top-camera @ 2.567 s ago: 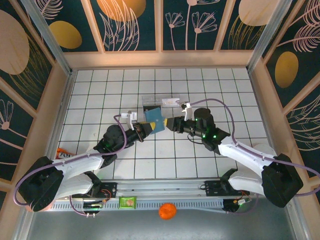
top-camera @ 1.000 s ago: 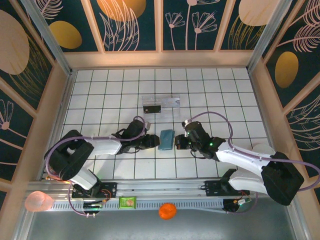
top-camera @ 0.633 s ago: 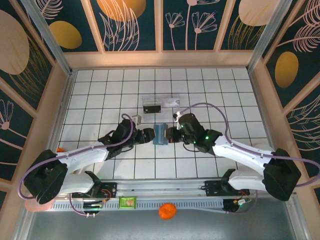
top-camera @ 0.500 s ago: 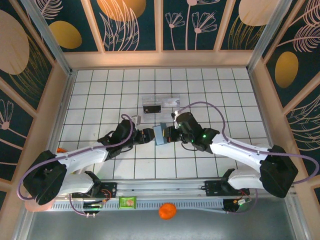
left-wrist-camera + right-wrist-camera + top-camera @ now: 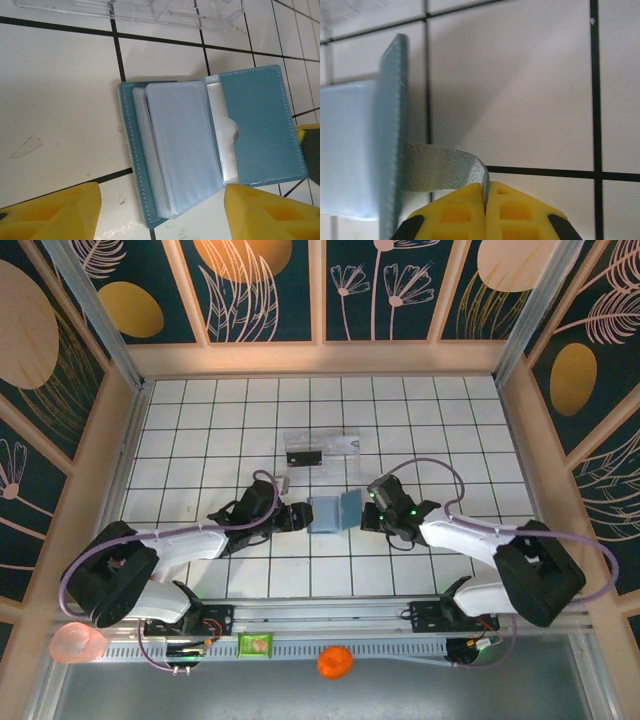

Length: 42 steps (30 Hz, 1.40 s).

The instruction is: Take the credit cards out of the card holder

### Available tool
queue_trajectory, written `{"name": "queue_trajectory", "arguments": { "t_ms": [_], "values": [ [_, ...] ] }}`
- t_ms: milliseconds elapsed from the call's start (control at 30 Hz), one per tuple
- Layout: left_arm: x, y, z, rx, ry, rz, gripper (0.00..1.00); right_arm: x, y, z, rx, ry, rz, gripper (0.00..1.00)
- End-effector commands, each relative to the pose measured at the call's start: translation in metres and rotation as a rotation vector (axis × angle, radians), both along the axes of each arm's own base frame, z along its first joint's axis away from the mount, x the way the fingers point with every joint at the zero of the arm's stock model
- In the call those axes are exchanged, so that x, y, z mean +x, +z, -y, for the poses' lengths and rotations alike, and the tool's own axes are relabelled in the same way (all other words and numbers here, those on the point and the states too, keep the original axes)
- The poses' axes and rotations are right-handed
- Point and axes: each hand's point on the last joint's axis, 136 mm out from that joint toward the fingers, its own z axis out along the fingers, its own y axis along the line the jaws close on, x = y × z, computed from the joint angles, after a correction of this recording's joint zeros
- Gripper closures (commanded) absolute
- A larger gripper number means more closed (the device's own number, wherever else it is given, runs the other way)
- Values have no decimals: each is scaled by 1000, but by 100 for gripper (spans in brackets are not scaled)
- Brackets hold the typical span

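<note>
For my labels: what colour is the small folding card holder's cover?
The card holder cover is teal-blue, pale-stitched; left wrist view best.

card holder [image 5: 392, 125] — left part off-frame

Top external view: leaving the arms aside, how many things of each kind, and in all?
Card holder: 1
Clear tray: 1, contents unclear
Green packet: 1
Orange ball: 1
Pink lump: 1
Total: 5
</note>
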Motion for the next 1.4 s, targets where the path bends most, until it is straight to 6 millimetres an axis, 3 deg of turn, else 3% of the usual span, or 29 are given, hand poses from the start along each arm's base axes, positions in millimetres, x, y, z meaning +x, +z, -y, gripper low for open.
{"name": "queue_trajectory", "arguments": {
  "t_ms": [0,100,233,400,600,733,833,967,1100,1267,1367],
  "values": [
    [11,17,16,-47,-37,49,37,2,-16,16,-103,-38,-16,100],
    [14,19,24,-62,-62,48,40,3,-22,23,-152,-58,-24,100],
    [16,19,35,-65,-94,48,47,4,-27,29,-186,-74,-25,71],
    [20,18,47,-70,-122,41,55,4,-21,34,-192,-91,-5,52],
    [21,14,52,-60,-136,35,55,10,15,46,-201,-120,77,42],
    [23,11,51,-53,-127,32,56,17,53,50,-175,-140,164,41],
    [25,11,45,-30,-100,44,54,23,89,33,-56,-90,255,41],
    [26,8,35,4,-62,51,54,24,121,-10,138,57,315,43],
    [24,10,31,3,-52,56,53,29,111,-23,154,64,265,44],
    [22,12,27,14,-57,72,53,15,122,-72,313,268,272,44],
    [23,12,28,17,-57,71,53,14,112,-82,337,288,240,51]
  ]
}}
